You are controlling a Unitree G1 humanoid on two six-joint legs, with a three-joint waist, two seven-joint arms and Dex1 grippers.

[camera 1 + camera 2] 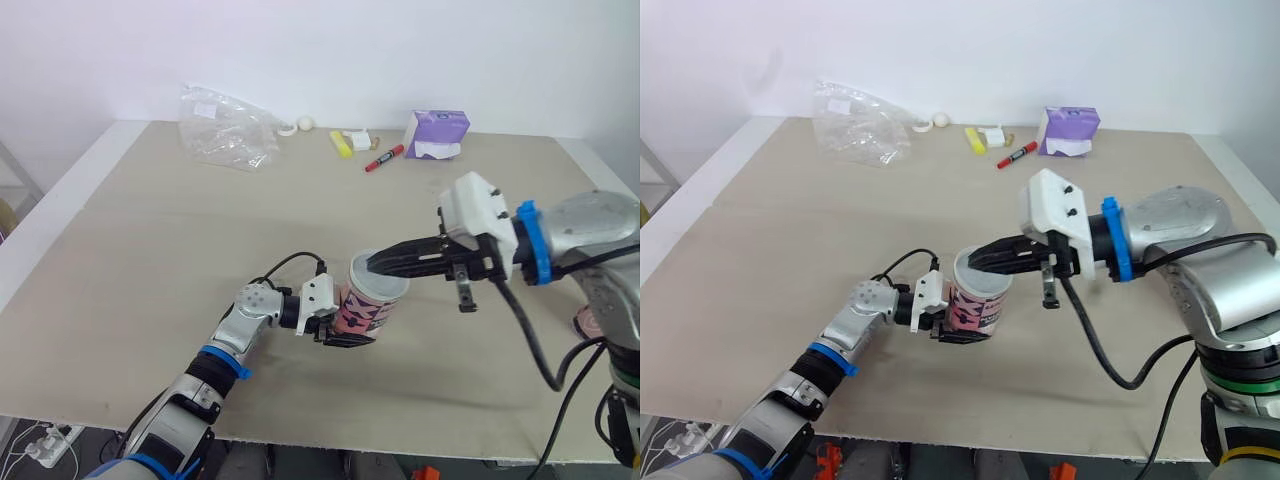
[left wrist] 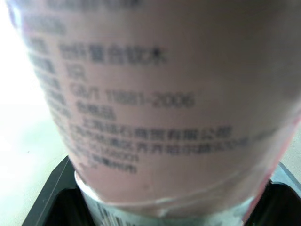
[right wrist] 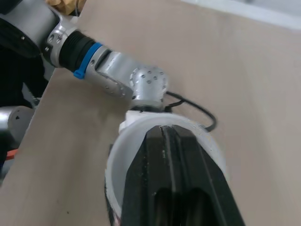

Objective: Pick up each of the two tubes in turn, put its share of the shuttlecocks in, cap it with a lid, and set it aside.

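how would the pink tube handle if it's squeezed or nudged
Probably light and fairly stiff: the pink tube looks like thin printed card, and the left gripper grips it by the side wall. Being round, it would likely roll if laid flat. The right gripper, fingers shut, bears near the top rim, so an off-centre press might tip it.

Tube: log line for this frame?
left claw: shut on tube | right claw: shut, tips at tube's top | table far edge: plastic bag, marker, purple box
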